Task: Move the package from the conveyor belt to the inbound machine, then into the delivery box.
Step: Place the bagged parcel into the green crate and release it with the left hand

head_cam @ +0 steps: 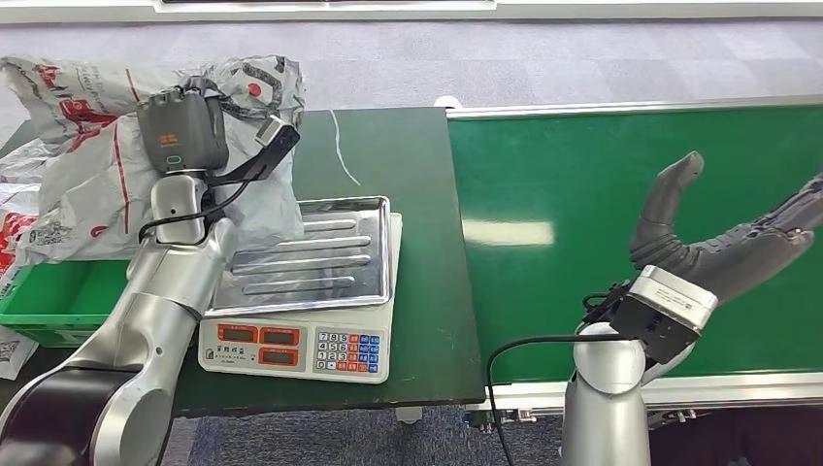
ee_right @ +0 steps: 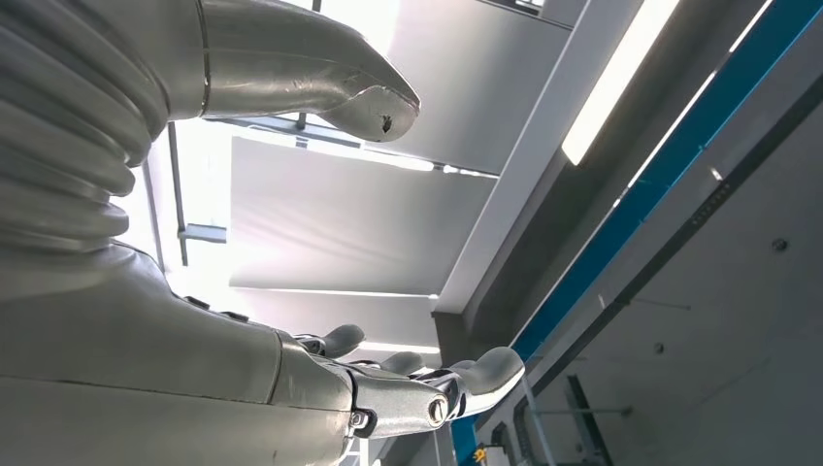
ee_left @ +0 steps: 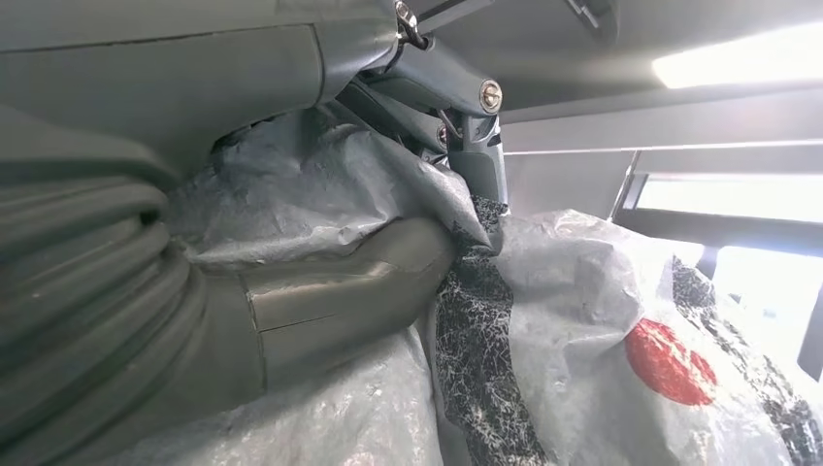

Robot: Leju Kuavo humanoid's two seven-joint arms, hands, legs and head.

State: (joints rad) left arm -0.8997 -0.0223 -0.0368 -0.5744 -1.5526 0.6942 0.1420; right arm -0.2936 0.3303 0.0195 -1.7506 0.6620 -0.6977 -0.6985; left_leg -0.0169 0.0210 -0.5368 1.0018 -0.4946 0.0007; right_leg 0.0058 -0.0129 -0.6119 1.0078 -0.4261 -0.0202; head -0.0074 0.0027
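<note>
- While the left hand (head_cam: 184, 131) is gripping the grey package (head_cam: 116, 184) at about 10 o'clock in the head view, the parcel is hanging partly over the scale's far-left corner and reaching toward the green bin (head_cam: 49, 296).
- Nearest, at 8 o'clock, the scale (head_cam: 301, 345) with its steel tray (head_cam: 330, 257) is sitting bare; I judge the weighing step done or just finishing.
- At 4 o'clock, the right hand (head_cam: 718, 248) is hovering palm-up over the conveyor belt (head_cam: 582, 194), fingers spread, holding nothing.
- Remaining, by my reading: lowering the package into the bin, if that is the delivery box.
- Farther left, other grey bags (head_cam: 24, 165) are piling at 9 o'clock and are crowding the drop zone.
</note>
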